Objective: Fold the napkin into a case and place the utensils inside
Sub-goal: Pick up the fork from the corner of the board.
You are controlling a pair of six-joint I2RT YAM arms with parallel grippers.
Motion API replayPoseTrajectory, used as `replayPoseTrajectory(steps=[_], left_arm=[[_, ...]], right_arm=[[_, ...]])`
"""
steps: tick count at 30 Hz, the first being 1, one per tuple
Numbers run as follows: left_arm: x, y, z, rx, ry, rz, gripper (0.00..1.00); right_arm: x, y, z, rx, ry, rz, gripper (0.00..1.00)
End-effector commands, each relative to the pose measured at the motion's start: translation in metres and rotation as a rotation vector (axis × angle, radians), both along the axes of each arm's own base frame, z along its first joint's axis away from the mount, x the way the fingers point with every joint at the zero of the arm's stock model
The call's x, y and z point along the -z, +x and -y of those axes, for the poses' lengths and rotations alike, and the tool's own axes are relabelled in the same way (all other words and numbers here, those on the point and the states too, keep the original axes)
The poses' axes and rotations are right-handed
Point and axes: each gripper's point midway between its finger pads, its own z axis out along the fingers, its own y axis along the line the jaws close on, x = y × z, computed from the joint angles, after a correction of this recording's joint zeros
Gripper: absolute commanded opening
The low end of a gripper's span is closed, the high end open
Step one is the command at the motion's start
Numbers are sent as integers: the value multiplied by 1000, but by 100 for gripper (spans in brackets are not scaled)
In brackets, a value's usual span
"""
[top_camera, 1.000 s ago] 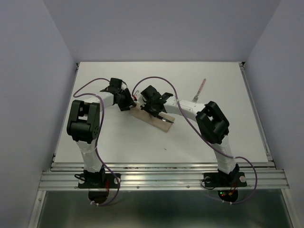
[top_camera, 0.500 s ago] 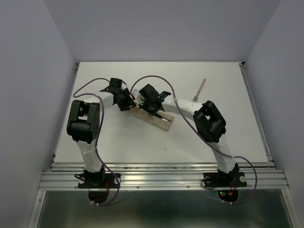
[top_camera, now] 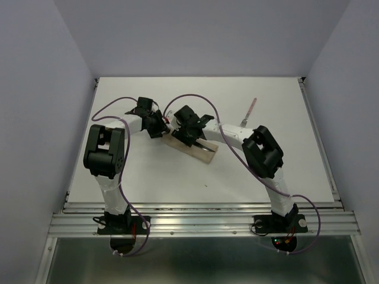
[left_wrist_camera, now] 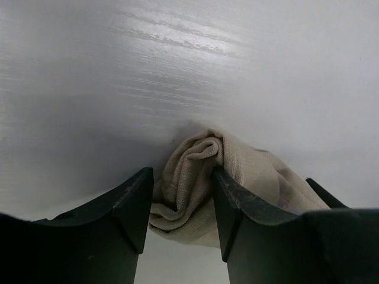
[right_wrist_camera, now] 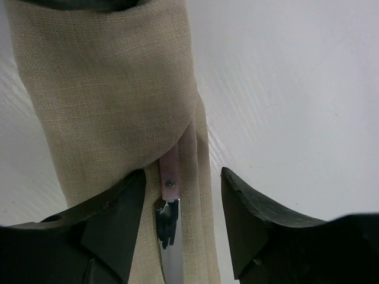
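- Right gripper (right_wrist_camera: 183,173) stands wide open, straddling the knife (right_wrist_camera: 169,222).
- The knife's pink handle slips under the case (right_wrist_camera: 106,89) flap, mostly hidden.
- Left gripper (left_wrist_camera: 180,174) pinches the case's bunched other end.
- Fork (top_camera: 249,111) lies well right of the case, outside it.
- From above, both wrists cover much of the case.

Left tool (left_wrist_camera: 182,180) is clamped; right tool (right_wrist_camera: 182,177), close beside it, stands parted.
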Motion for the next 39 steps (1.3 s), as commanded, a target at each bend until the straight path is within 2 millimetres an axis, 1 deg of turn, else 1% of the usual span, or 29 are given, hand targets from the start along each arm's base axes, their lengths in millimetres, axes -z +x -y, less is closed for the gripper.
replayPoseTrajectory(steps=[1, 5, 8, 9, 10, 11, 12, 13, 15, 16, 17, 19, 20, 22, 23, 24, 25, 26, 27, 29, 30, 32, 33, 34, 35, 36, 37, 38, 39], left_arm=[[5, -14, 3, 43, 21, -25, 55], [0, -12, 4, 45, 20, -12, 55], [-2, -12, 3, 44, 22, -10, 55], [-2, -12, 3, 43, 23, -12, 55], [-3, -12, 2, 42, 24, -10, 55], [-4, -12, 2, 40, 28, -6, 55], [-5, -12, 1, 38, 30, -6, 55], [-6, -13, 0, 34, 34, -7, 55], [-12, -11, -4, 12, 51, 11, 55], [-20, -10, -10, -23, 69, 33, 54], [-25, -9, -13, -45, 78, 48, 54], [-36, -8, -20, -90, 95, 77, 56], [-48, -7, -27, -119, 118, 108, 57], [-57, -9, -35, -157, 147, 114, 62], [-67, -8, -40, -176, 162, 136, 62], [-72, -10, -40, -180, 158, 143, 63], [-76, -9, -46, -202, 184, 157, 63], [-84, -11, -48, -208, 186, 170, 63], [-89, -10, -49, -212, 188, 183, 63], [-98, -13, -52, -213, 195, 193, 63], [-101, -14, -53, -210, 200, 198, 63], [-109, -16, -54, -207, 204, 209, 63], [-110, -17, -55, -205, 208, 210, 63], [-113, -18, -55, -202, 206, 216, 63], [-115, -21, -55, -202, 205, 222, 63], [-117, -22, -56, -198, 207, 226, 63], [-118, -23, -56, -198, 209, 228, 63], [-119, -26, -57, -198, 210, 231, 63], [-120, -26, -58, -198, 210, 235, 63]], right_arm=[[-67, 15, 2, 57, 70, 165, 62], [-90, 15, 11, 87, 85, 211, 64], [-101, 14, 17, 110, 118, 221, 66], [-97, 14, 26, 125, 116, 214, 68], [-111, 17, 33, 143, 149, 239, 68], [-112, 18, 38, 165, 171, 236, 72], [-115, 19, 44, 184, 192, 238, 72], [-117, 24, 62, 245, 240, 229, 74], [-119, 35, 89, 361, 294, 224, 75], [-116, 50, 123, 510, 343, 210, 76], [-113, 57, 142, 594, 359, 207, 76], [-104, 69, 179, 769, 397, 189, 76], [-97, 80, 213, 930, 426, 185, 76], [-84, 84, 239, 1069, 456, 135, 76], [-71, 89, 259, 1133, 454, 116, 76], [-64, 92, 265, 1165, 461, 103, 76], [-58, 95, 271, 1194, 462, 91, 76], [-58, 102, 274, 1216, 479, 95, 76], [-42, 107, 281, 1245, 455, 79, 76], [-33, 116, 281, 1263, 436, 76, 76], [-23, 127, 287, 1293, 412, 74, 76], [-17, 137, 297, 1345, 393, 95, 75], [-20, 146, 296, 1346, 408, 105, 75], [-17, 151, 300, 1358, 412, 107, 74], [-6, 153, 299, 1362, 397, 97, 73], [-9, 160, 298, 1359, 408, 108, 72], [-6, 162, 298, 1359, 401, 107, 71], [6, 163, 299, 1358, 379, 92, 67], [9, 164, 298, 1356, 375, 88, 64]])
